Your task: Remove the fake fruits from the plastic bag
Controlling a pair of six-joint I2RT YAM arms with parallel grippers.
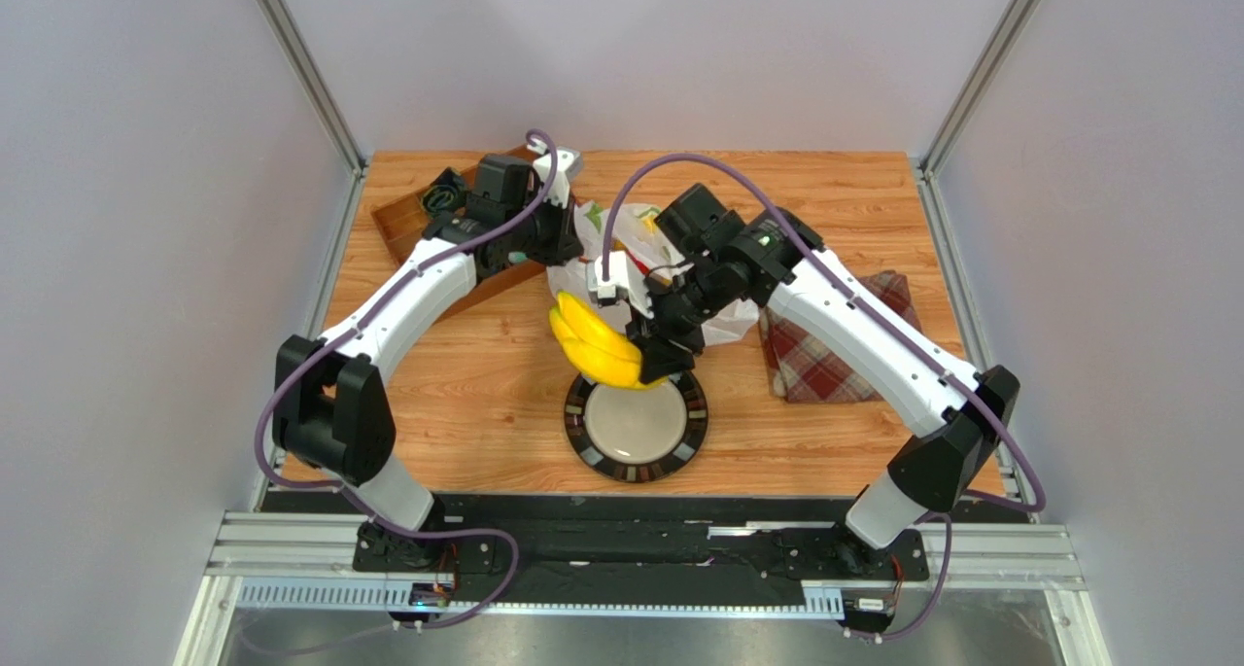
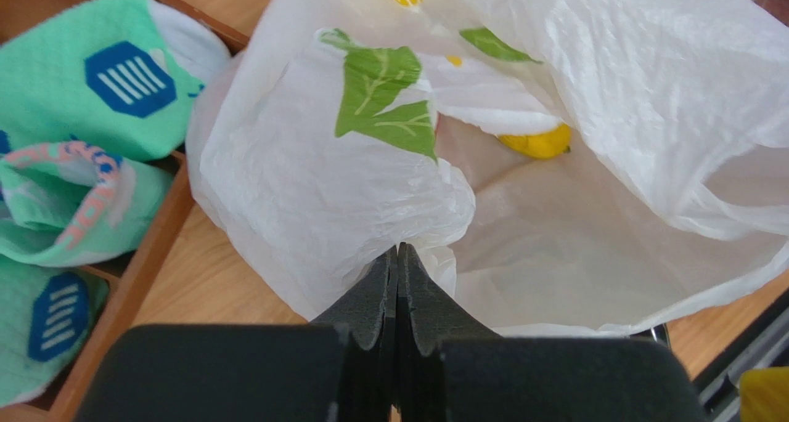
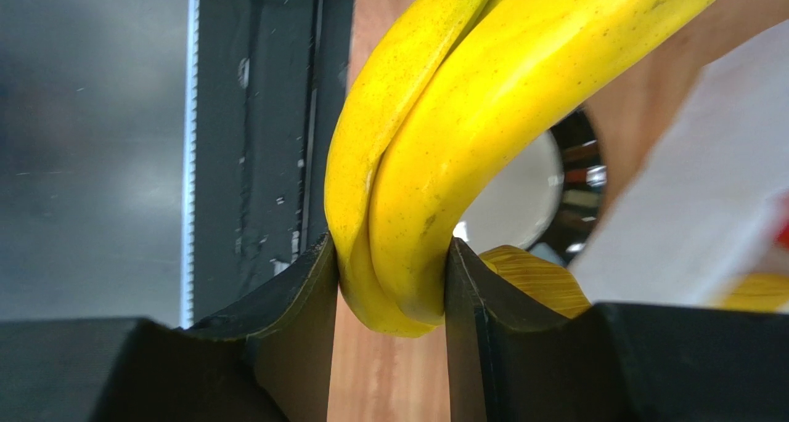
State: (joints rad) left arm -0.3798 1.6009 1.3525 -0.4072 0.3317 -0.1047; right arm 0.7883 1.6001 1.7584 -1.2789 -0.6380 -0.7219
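Note:
The white plastic bag (image 1: 613, 265) lies at the middle back of the table, printed with green leaves (image 2: 384, 99). My left gripper (image 2: 398, 251) is shut on a fold of the plastic bag (image 2: 324, 182) at its near rim. A yellow fruit (image 2: 537, 143) shows inside the bag. My right gripper (image 3: 391, 256) is shut on a bunch of yellow bananas (image 3: 435, 145), held above the table just beyond the plate. From above, the bananas (image 1: 596, 342) hang between the bag and the plate, under the right gripper (image 1: 665, 357).
A round plate (image 1: 637, 424) with a dark patterned rim sits in front of the bag. A red plaid cloth (image 1: 832, 342) lies at the right. A wooden tray (image 2: 120, 293) with green rolled cloths stands at the back left.

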